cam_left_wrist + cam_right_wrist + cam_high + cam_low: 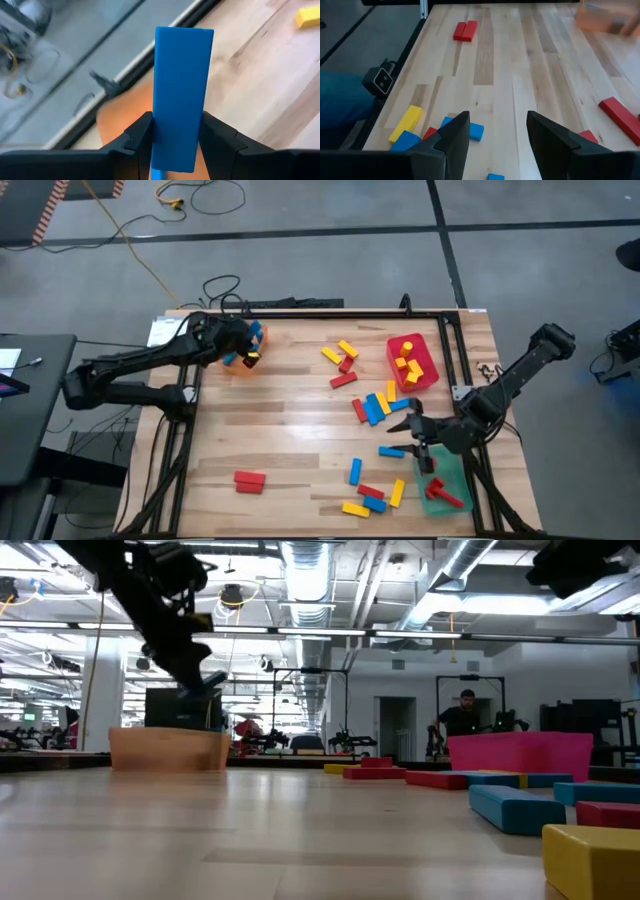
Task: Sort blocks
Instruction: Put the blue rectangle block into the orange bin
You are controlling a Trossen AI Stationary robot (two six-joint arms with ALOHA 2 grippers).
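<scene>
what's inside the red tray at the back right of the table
The red tray holds yellow blocks, at least three. Its floor beneath them is hidden, and in the low view its wall conceals the contents completely.

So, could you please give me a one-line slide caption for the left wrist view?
Left end effector grips an upright blue block above the orange tray.

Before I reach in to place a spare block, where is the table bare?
Bare wood runs between the orange tray, the lone red block pair and the central cluster. It is crowded near the red tray and green tray.
</scene>
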